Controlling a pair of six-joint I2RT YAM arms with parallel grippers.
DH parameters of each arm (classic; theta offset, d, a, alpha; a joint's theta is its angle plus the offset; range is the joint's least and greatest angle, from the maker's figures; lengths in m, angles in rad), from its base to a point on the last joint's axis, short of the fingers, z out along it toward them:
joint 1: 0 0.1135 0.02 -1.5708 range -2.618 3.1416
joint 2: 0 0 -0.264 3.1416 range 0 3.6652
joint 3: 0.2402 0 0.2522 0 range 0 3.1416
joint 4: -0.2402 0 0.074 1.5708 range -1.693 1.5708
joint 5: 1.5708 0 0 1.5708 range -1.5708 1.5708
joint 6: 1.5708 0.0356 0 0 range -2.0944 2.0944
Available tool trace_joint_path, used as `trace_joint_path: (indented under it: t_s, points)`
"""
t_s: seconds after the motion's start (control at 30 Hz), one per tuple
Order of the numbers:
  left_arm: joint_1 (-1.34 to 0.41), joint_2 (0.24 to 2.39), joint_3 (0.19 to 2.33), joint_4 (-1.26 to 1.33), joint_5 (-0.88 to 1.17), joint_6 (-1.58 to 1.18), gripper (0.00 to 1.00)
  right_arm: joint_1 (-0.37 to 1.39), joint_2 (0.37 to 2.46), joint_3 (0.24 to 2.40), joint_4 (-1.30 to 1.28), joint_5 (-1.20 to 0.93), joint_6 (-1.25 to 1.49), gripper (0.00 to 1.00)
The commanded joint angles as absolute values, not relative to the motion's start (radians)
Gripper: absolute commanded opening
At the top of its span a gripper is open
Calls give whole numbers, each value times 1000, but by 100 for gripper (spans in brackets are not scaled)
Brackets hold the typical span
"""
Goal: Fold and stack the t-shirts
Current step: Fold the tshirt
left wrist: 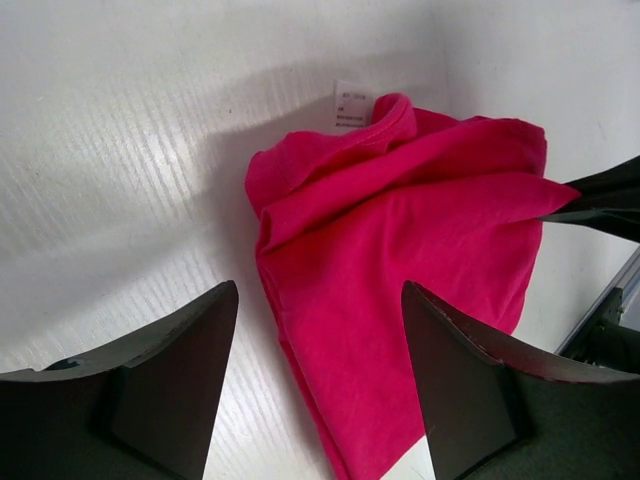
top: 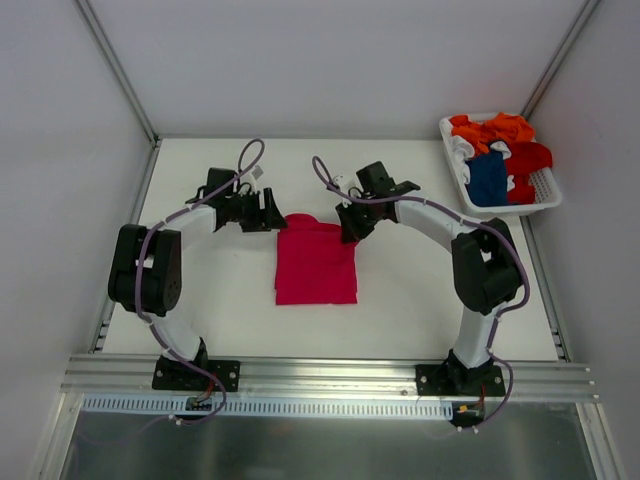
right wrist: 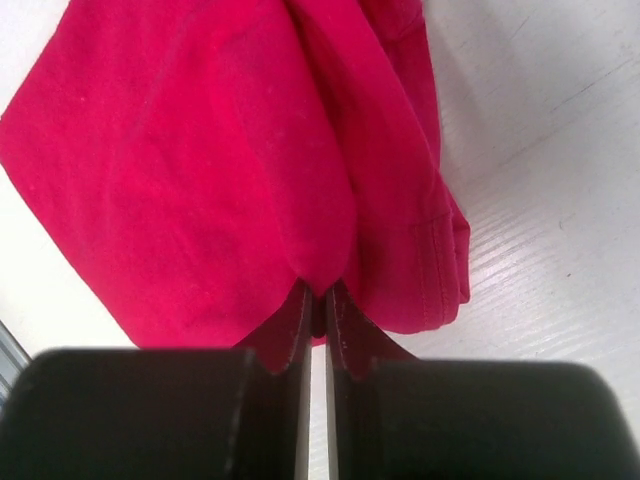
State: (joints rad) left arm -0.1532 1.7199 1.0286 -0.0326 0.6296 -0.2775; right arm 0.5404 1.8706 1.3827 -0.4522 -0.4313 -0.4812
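The right gripper (right wrist: 320,300) is being clamped on the far right corner of the crimson-pink t-shirt (top: 316,268), which is lying part-folded on the table (top: 200,300) between the arms. The left gripper (left wrist: 320,290) is being closed at the opposite corner, where a matching pinch is probably being called for, so the fold goes level.

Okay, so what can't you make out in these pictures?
Label print on the crimson-pink t-shirt: left wrist view, too small and blurred.
The shirts piled in the basket: top view, overlapping, count unclear.
Cloth layers pinched by the right gripper: right wrist view, hidden between its fingers.
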Motion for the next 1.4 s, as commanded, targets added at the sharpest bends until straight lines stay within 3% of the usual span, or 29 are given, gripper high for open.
trace_joint_path:
  t_s: [0.0, 0.2, 0.4, 0.47, 0.73, 0.8, 0.87, 0.9, 0.97, 1.37]
  points:
    - [-147, 1741, 1006, -5, 669, -282, 67, 546, 1850, 1397, -457, -468, -476, 0]
    - [-149, 1762, 979, 54, 698, -301, 63, 546, 1827, 1381, -446, -472, -459, 1]
    - [-149, 1769, 985, 87, 719, -316, 51, 546, 1825, 1376, -448, -468, -446, 0]
    - [-149, 1781, 988, 86, 729, -321, 43, 546, 1825, 1377, -445, -459, -443, 0]
    - [-149, 1795, 971, 91, 736, -318, 41, 546, 1844, 1397, -443, -463, -431, 0]
    - [-147, 1796, 971, 91, 739, -318, 36, 545, 1845, 1397, -442, -462, -430, 1]
    - [-149, 1792, 966, 92, 741, -314, 29, 546, 1847, 1399, -442, -460, -425, 1]
    - [-149, 1789, 965, 91, 742, -310, 15, 545, 1847, 1399, -442, -460, -422, 0]
    - [-149, 1781, 956, 91, 739, -304, 0, 543, 1842, 1399, -442, -460, -404, 0]
    - [-127, 1548, 890, 89, 664, -285, 0, 494, 1703, 1307, -393, -453, -327, 1]
